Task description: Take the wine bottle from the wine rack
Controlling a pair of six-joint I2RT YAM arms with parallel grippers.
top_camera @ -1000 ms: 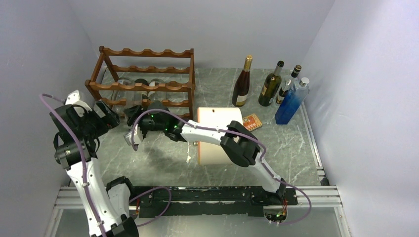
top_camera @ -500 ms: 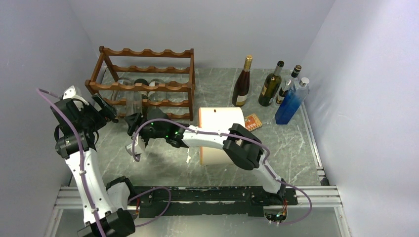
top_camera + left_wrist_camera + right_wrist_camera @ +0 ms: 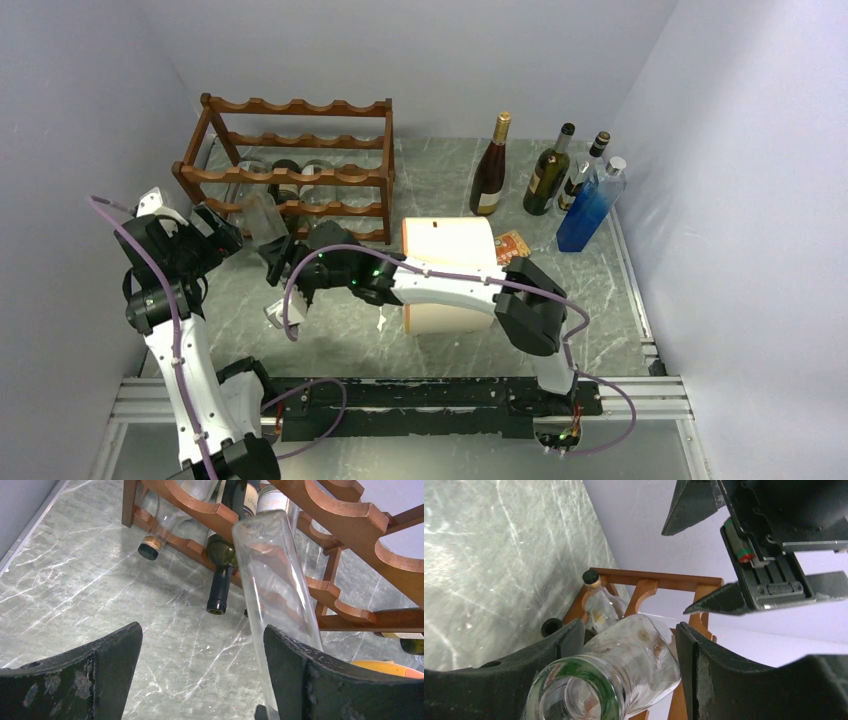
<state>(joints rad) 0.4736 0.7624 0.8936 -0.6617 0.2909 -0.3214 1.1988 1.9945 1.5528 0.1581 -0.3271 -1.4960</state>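
Overhead, neck of clear bottle (image 3: 262, 216) hidden under right gripper (image 3: 624, 635) pinching it, body tilted before wine rack (image 3: 295, 106), left gripper (image 3: 202, 632) spread wide just beside it

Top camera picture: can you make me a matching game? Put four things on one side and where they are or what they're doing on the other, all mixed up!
Things:
1 clear bottle
2 blue bottle
3 cream cylinder
4 left gripper

Places or states:
A open, holding nothing
B standing at the far right
C held by the right gripper
D just right of the wine rack

Pairs: 1-C, 2-B, 3-D, 4-A
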